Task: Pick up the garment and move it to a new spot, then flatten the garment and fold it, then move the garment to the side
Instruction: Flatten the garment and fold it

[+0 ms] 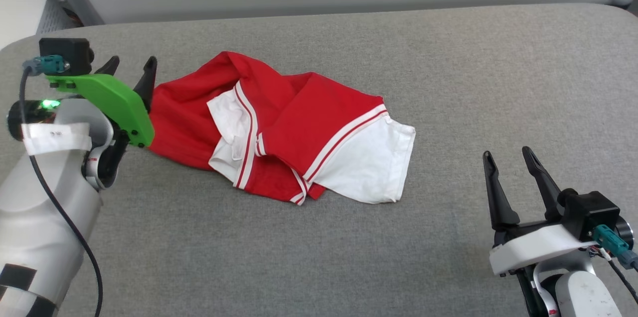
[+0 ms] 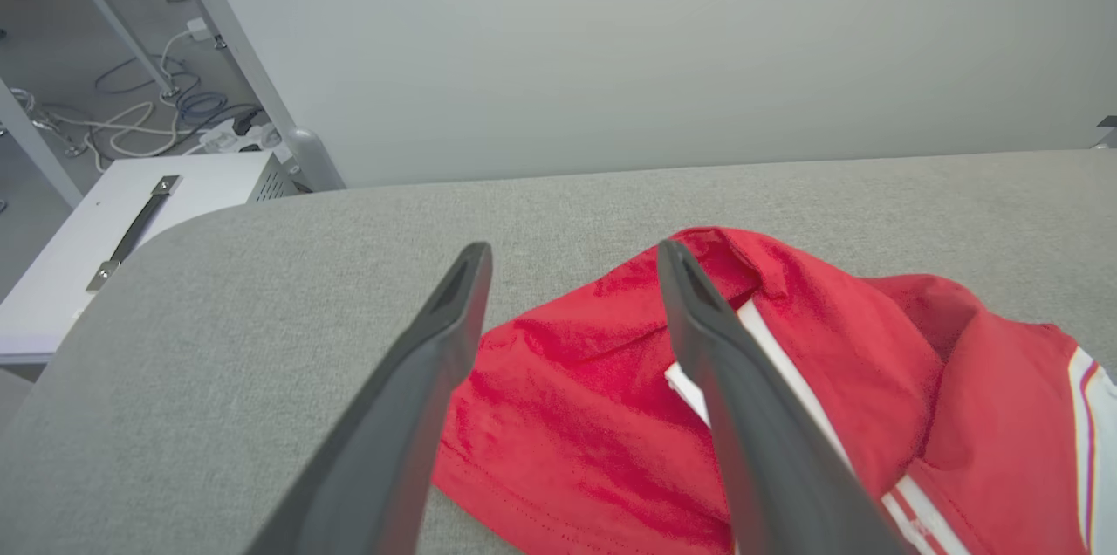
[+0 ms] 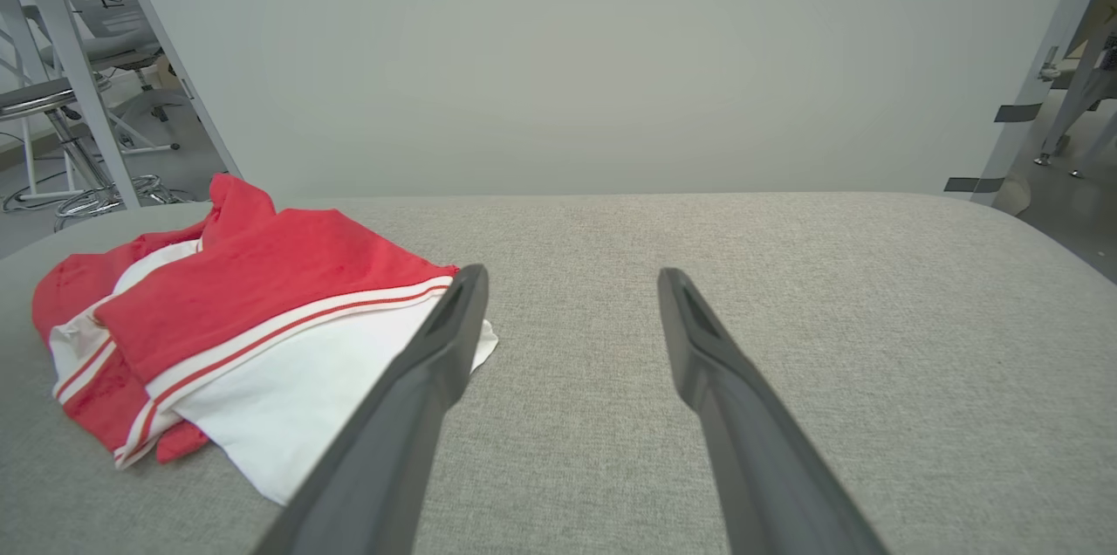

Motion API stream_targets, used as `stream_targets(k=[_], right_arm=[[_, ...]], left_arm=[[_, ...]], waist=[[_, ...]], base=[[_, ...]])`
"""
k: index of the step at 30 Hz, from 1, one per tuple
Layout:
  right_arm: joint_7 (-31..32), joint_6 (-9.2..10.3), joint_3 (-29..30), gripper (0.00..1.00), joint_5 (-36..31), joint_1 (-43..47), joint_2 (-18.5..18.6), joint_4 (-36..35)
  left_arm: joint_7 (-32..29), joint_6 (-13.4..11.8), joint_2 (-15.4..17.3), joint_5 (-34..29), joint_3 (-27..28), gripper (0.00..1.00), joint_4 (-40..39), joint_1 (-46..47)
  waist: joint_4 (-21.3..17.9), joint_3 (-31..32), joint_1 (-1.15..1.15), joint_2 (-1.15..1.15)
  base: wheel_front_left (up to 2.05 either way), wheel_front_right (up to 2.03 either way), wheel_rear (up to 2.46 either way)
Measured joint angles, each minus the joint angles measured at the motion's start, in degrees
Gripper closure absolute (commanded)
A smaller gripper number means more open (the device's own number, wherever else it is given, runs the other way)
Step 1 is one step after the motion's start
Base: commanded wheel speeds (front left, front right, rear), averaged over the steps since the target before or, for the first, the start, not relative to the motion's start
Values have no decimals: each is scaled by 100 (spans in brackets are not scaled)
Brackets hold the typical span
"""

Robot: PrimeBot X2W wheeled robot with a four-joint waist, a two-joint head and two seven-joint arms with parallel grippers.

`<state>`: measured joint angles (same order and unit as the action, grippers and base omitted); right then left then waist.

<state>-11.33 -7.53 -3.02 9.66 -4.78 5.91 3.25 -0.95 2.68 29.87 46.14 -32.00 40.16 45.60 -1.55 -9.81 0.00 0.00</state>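
I see garment [image 1: 319, 117] crumpled in heap, red with white sleeves and striped trim, left of centre on grey table [image 1: 473, 58]. Left pincer [image 1: 132, 64] spread apart, empty, at garment's left edge; contact I cannot tell. Left wrist view: red fabric shows between its fingers. Right pincer [image 1: 508, 153] spread apart, empty, over bare table, apart from white sleeve.

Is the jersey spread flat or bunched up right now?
Bunched up. The garment lies crumpled on the grey surface, red panels folded over each other, one white sleeve sticking out.
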Motion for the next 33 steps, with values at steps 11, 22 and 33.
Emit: stream_targets(k=[11,22,33], right_arm=[[171,0,216,0,0,321,44,-130],[302,0,225,0,1,539,98,-183],[571,0,87,0,60,597,129,-131]], left_arm=[[1561,-310,-580,-971,68,0,-1709,-1274],[1562,-277,-1396,-2201,1618,0,-3572,-3702],[1562,210,-2129,-2884,2229,0,-3638,-4200]], waist=[[488,470,0,0],[751,747,-1,0],[774,726,-1,0]], base=[[0,0,0],[0,0,0],[0,0,0]])
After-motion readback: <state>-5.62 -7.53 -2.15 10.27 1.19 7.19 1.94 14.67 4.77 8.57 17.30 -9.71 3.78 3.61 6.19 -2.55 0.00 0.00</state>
